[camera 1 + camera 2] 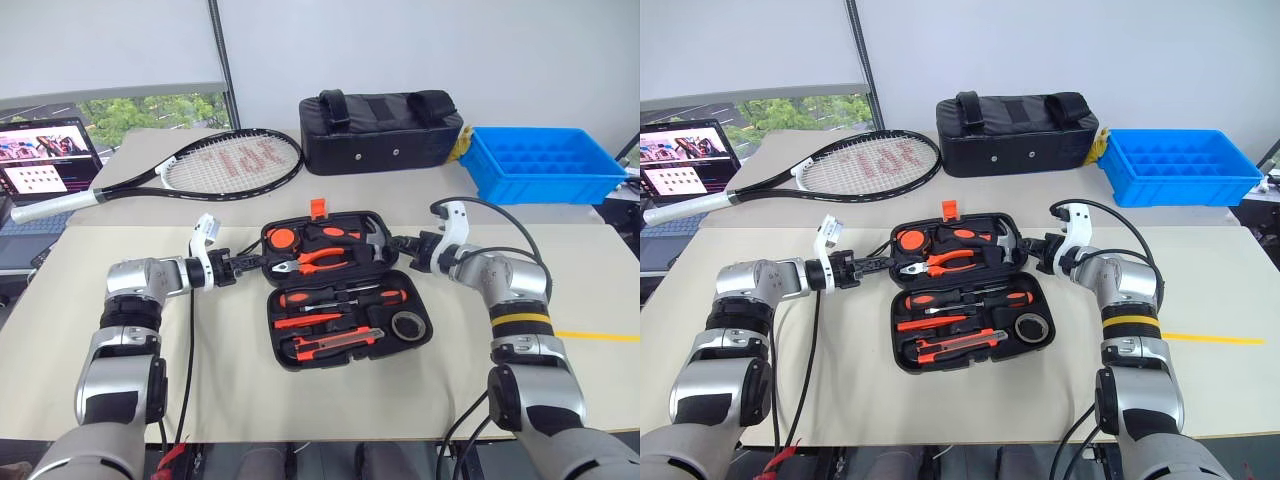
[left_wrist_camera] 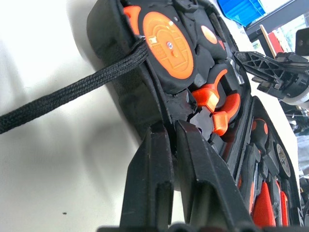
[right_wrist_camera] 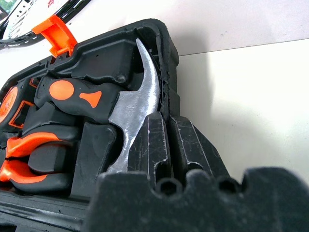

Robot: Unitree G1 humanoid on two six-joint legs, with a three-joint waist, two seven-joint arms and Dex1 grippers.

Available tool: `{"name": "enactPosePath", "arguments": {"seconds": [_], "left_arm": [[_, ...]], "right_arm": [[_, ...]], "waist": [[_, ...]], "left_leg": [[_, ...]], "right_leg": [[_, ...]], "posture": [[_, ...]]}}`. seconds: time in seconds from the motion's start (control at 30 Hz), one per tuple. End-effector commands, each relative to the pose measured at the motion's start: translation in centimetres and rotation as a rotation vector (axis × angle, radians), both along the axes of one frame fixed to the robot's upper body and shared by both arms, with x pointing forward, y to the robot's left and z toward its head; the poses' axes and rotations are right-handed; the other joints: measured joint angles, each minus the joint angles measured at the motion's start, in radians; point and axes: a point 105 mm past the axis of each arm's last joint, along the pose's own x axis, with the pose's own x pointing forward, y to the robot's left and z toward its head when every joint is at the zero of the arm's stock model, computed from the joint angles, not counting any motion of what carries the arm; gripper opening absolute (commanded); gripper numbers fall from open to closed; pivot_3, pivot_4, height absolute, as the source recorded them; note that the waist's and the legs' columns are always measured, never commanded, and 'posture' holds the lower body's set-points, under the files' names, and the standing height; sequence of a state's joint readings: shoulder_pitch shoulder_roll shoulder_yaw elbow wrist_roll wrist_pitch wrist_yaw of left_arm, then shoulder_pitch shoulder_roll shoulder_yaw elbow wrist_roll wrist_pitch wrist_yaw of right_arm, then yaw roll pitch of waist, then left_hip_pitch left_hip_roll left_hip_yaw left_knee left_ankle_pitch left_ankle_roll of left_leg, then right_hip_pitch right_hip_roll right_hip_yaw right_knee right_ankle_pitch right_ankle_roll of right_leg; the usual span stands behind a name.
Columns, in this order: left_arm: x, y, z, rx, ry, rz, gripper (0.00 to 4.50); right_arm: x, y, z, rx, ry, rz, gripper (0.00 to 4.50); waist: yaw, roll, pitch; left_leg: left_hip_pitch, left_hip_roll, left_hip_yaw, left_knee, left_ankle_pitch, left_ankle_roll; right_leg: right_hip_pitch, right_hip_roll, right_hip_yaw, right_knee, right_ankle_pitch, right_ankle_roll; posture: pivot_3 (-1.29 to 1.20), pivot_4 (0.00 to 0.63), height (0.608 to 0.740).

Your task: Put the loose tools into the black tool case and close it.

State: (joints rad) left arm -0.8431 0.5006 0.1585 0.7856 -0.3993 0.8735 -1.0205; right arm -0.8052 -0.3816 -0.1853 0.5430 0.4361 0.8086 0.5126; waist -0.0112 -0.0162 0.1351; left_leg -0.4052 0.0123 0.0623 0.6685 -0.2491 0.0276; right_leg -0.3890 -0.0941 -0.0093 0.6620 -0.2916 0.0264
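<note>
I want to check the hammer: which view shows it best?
The right wrist view: the hammer shows close, with steel head and orange-black handle in the case. Both eye views show it small; the left wrist view does not show it clearly.

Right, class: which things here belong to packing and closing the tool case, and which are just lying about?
Job:
black tool case
screwdrivers
utility knife
tape roll

Lying about:
tennis racket
black fabric bag
blue bin
laptop
</note>
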Motion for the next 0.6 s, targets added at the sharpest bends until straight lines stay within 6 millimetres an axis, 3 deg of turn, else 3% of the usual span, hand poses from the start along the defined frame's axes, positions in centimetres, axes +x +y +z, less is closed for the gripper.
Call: {"name": "enactPosePath", "arguments": {"seconds": [0.03, 0.37, 0.6], "left_arm": [[2.5, 0.4, 3.0, -0.045, -0.123, 0.121, 0.03], [5.3, 0.1, 6.6, 0.017, -0.347, 0.206, 0.03], [5.3, -0.9, 8.5, 0.053, -0.513, 0.152, 0.03]], "right_arm": [[0.9, -0.8, 3.5, 0.061, -0.126, -0.043, 0.0], [1.9, -0.9, 6.5, 0.109, -0.289, -0.057, 0.0], [1.6, -0.3, 8.7, 0.129, -0.433, 0.005, 0.0]], "waist": [[0.001, 0.0, 0.0], [-0.01, 0.0, 0.0], [-0.01, 0.0, 0.0]], "left_leg": [[0.0, 0.0, 0.0, 0.0, 0.0, 0.001], [-0.004, 0.0, 0.001, -0.001, 0.003, -0.003], [-0.012, 0.0, 0.003, -0.002, 0.004, -0.005]], "right_leg": [[0.0, 0.0, 0.0, 0.0, 0.0, 0.0], [-0.006, 0.001, 0.001, 0.001, 0.001, -0.001], [-0.017, 0.001, -0.002, 0.002, 0.001, -0.001]], "posture": [[0.0, 0.15, 0.729], [0.0, 0.15, 0.729], [0.0, 0.15, 0.729]]}}
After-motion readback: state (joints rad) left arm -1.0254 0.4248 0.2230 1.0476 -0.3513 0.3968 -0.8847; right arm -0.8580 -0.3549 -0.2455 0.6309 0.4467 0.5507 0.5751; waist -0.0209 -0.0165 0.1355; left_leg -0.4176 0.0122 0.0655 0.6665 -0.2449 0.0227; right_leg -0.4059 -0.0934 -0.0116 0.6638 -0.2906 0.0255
